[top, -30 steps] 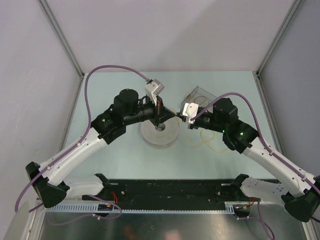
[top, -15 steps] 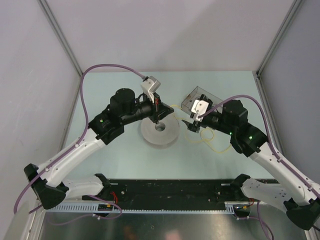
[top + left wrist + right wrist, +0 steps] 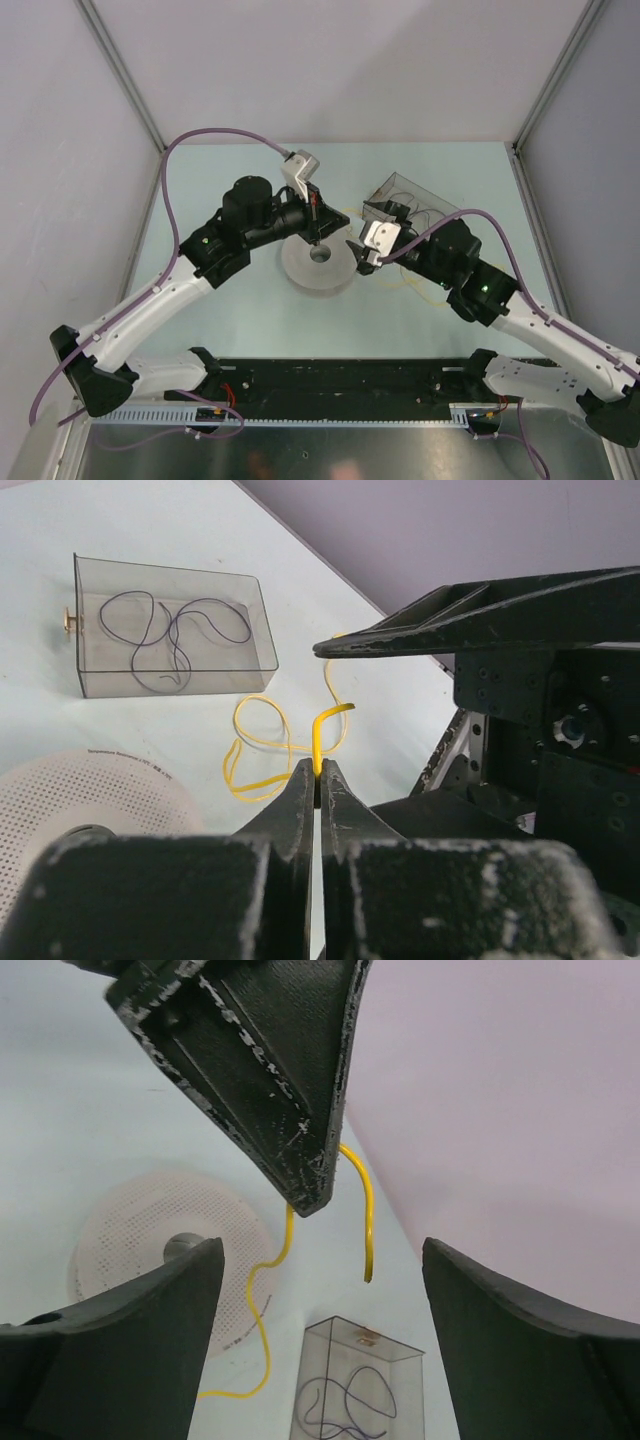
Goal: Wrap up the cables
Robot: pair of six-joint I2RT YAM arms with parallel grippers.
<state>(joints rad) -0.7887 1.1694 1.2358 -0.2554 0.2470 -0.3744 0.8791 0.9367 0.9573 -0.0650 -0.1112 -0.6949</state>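
A thin yellow cable (image 3: pixel 252 748) lies in loose loops on the table, right of the white perforated spool (image 3: pixel 320 268). My left gripper (image 3: pixel 318 771) is shut on the cable near its end, above the spool's far edge (image 3: pixel 318 236). The short free end (image 3: pixel 367 1230) curves up over the tip and hangs down. My right gripper (image 3: pixel 322 1260) stands wide open right next to it (image 3: pixel 356 252), with the left gripper's tip (image 3: pixel 300 1175) and the hanging end in front of its gap. Nothing is between the right fingers (image 3: pixel 150 1330).
A clear plastic box (image 3: pixel 404 204) with a dark purple wire (image 3: pixel 165 635) inside stands behind the right gripper. Cable loops (image 3: pixel 430 294) spread under the right arm. Grey walls close the table on three sides.
The right gripper was shut a second ago and has opened wide. It swung out to the right, then back left toward the spool. The left gripper kept its hold and shifted slightly.
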